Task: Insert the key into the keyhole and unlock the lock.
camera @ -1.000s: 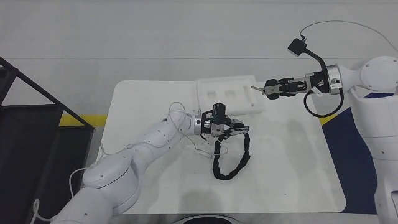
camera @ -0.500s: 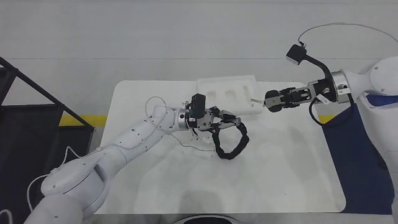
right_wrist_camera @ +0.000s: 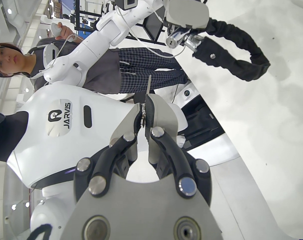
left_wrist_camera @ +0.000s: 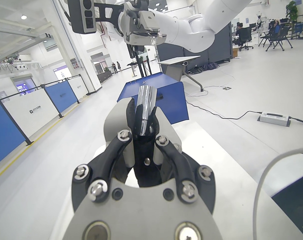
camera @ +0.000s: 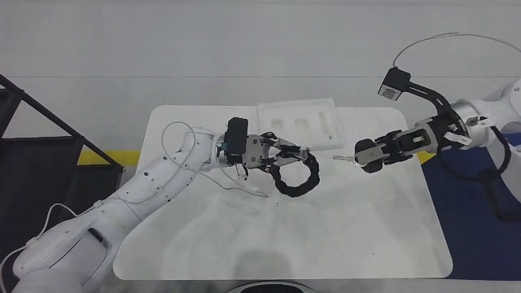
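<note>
Clamps the lock (camera: pixel 312 175) in the left hand (camera: pixel 295 155), over the middle of the white surface (camera: pixel 366 236). From above, shows as little more than a black sleeved loop drooping below that hand, with the metal end hard to make out. From the left wrist, brings that end out plainly as a chrome cylinder (left_wrist_camera: pixel 146 106), pinched between both pads of the left hand (left_wrist_camera: pixel 142 118) and pointing away from the wrist. In that same view, farther off, catches the right hand (left_wrist_camera: pixel 151 34) with a small glint of key (left_wrist_camera: pixel 153 41) under it.

Pinches the key (camera: pixel 343 159) in the right hand (camera: pixel 358 156), well apart from the lock, over the right half of the surface. From above, reads only as a thin sliver aimed toward the lock. From the right wrist, shows far more: a slim blade (right_wrist_camera: pixel 149 84) poking out past the pressed-together fingertips of the right hand (right_wrist_camera: pixel 144 112). Beyond the blade, picks up the round keyhole face (right_wrist_camera: pixel 170 41) of the cylinder, turned toward this camera at the tip of the left hand (right_wrist_camera: pixel 177 28), with the black loop (right_wrist_camera: pixel 241 41) trailing beside it. Not yet in the keyhole, with open space between tip and face.

On the surface, beyond the lock, a white foam tray (camera: pixel 301 122).
</note>
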Tool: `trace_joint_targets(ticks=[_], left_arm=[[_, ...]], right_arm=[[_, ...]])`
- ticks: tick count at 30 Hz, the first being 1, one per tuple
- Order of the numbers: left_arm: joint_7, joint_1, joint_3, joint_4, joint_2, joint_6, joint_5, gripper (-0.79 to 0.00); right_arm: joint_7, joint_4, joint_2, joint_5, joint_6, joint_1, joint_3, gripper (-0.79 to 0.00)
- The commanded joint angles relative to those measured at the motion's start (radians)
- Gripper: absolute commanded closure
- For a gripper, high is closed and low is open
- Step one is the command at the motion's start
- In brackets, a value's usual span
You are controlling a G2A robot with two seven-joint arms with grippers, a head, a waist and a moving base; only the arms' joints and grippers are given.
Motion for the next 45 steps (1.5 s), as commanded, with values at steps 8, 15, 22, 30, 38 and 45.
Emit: trace_joint_targets(ticks=[8, 15, 22, 30, 38, 45], left_arm=[[-0.064, 0.009, -0.039, -0.066, 0.003, 0.021, 0.013, 0.000], [-0.064, 0.009, -0.039, -0.066, 0.003, 0.021, 0.013, 0.000], [-0.064, 0.009, -0.039, -0.066, 0.003, 0.021, 0.013, 0.000], [-0.138, 0.010, -0.039, -0.094, -0.005, 0.019, 0.007, 0.000], [-0.171, -0.038, -0.004, -0.058, -0.049, -0.006, 0.013, 0.000], [-0.142, -0.076, 0.042, 0.005, -0.100, -0.010, 0.022, 0.000]], right_arm=[[0.000, 0.025, 0.038, 0.066, -0.019, 0.013, -0.021, 0.000], [0.000, 0.025, 0.038, 0.066, -0.019, 0.013, -0.021, 0.000], [0.000, 0.025, 0.038, 0.066, -0.019, 0.013, -0.021, 0.000], [0.000, -0.003, 0.038, -0.014, 0.068, 0.045, -0.047, 0.000], [0.000, -0.029, 0.040, -0.065, 0.156, 0.118, -0.100, 0.000], [-0.006, -0.035, 0.056, -0.098, 0.161, 0.150, -0.155, 0.000]])
